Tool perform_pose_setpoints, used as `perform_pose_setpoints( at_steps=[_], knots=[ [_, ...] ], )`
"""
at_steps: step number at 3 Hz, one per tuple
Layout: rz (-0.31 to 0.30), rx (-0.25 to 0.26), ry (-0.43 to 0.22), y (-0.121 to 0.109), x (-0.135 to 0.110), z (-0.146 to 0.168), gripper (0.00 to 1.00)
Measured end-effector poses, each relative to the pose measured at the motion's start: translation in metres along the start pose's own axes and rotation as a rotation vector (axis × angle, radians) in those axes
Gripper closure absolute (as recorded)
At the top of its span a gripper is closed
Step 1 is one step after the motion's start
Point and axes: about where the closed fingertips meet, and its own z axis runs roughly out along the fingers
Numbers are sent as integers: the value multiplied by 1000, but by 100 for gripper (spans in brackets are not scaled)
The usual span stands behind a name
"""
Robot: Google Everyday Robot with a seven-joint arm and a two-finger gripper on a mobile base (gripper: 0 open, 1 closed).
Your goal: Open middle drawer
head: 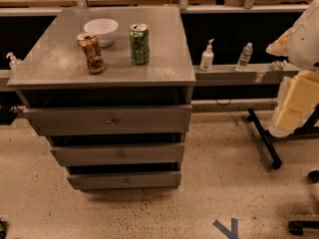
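Gripper (294, 41) sits raised at the right edge of view; it is open. Middle drawer (149, 154) lies well apart, below and left of it. The front appears shut, and the knob (119, 156) is untouched.

Well to the right of the counter (55, 63) shows a smooth, rounded white arm shell (306, 36); the gripper is in view.

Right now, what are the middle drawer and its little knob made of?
The grey middle drawer front looks like painted wood or board: flat, matte, evenly grey. Its small round knob seems metal, with a dull glint. The tool is in view.
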Motion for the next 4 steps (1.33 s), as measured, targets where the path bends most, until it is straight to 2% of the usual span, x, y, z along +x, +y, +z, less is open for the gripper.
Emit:
perform_pose_setpoints(
  at_steps=[2,3,4],
  knots=[
    [-25,1,-19,-12,-15,13,0],
    [-70,-86,-54,-17,-84,103,0],
    [-107,-233,-121,-3,-206,280,0]
  ],
)
